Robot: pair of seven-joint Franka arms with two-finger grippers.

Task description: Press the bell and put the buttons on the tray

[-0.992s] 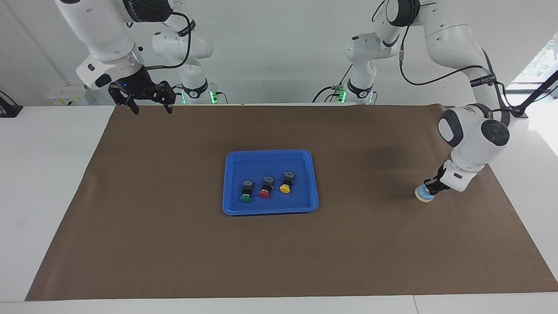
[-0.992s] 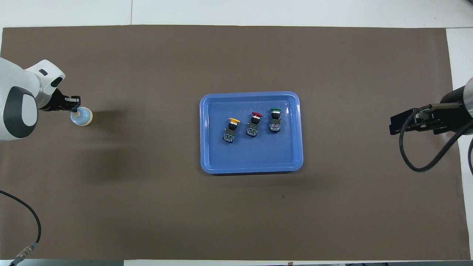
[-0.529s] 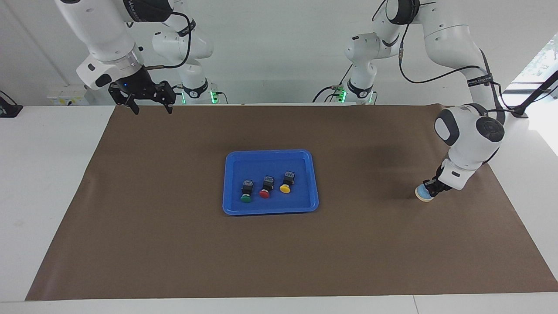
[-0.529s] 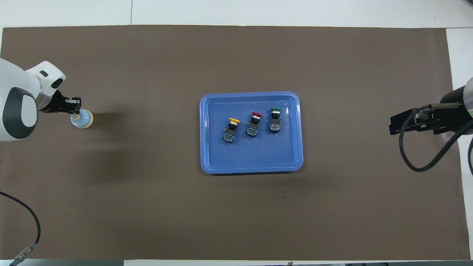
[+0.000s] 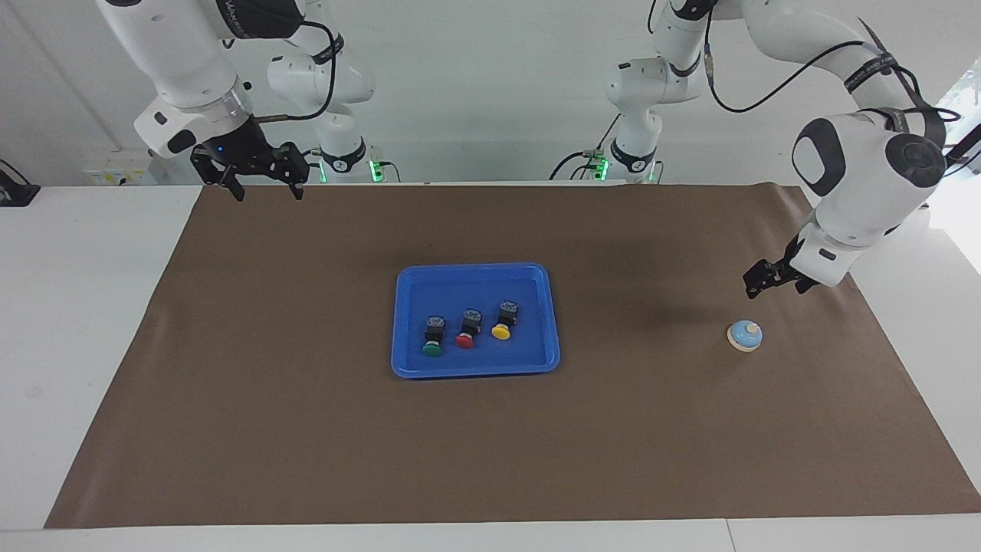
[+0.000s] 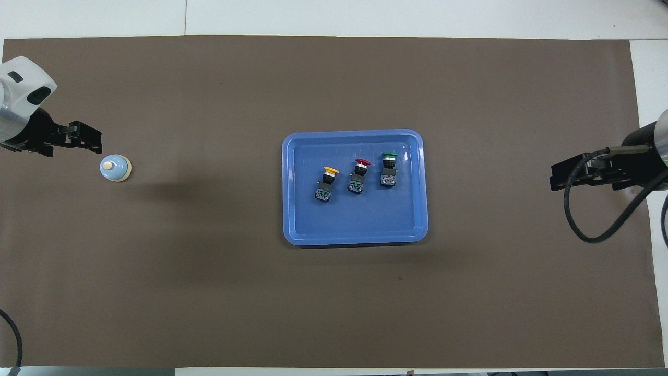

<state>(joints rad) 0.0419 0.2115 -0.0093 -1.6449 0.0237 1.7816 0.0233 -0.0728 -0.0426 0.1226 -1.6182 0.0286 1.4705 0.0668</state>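
The light-blue bell (image 5: pixel 745 336) stands alone on the brown mat toward the left arm's end; it also shows in the overhead view (image 6: pixel 115 167). My left gripper (image 5: pixel 755 285) hangs in the air just above the bell, apart from it, fingers wide open and empty; the overhead view (image 6: pixel 95 147) shows it beside the bell. The blue tray (image 5: pixel 529 356) lies mid-table, also seen from overhead (image 6: pixel 355 219). In it lie the green button (image 5: pixel 431 349), red button (image 5: pixel 464 340) and yellow button (image 5: pixel 500 332). My right gripper (image 5: pixel 266 192) waits open and empty over the mat's edge at its own end.
A brown mat (image 5: pixel 306 429) covers most of the white table. The right arm's black cable (image 6: pixel 589 230) loops over the mat at that arm's end. Nothing else stands on the mat.
My left gripper was pressed down on the bell's top and has lifted off it, rising and drawing back toward the robots. The bell, tray, buttons and right arm have not moved.
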